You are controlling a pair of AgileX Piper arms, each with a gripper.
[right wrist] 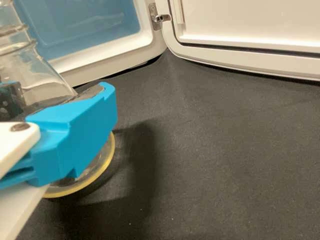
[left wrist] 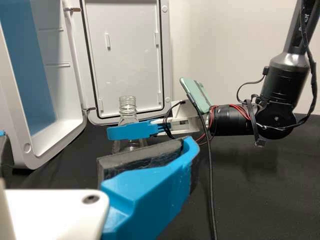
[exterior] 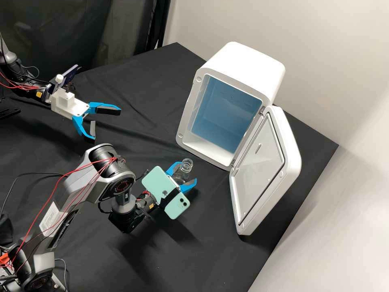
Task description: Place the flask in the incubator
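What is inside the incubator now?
The incubator shows only bare blue inner walls and floor; no object is seen. Its front frame hides a strip of the interior. The flask stands outside on the bench, between the fingers of the right gripper.

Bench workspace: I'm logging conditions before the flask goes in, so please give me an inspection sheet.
Surface: black cloth-covered bench.
Job's things: clear glass flask standing on the bench before the white, blue-lined incubator, its door open.
Clutter: nothing seen.
Grippers: right gripper shut on the flask; left gripper open above the bench.
Cables: red wires along the right arm.
Surroundings: white wall, dark curtain.
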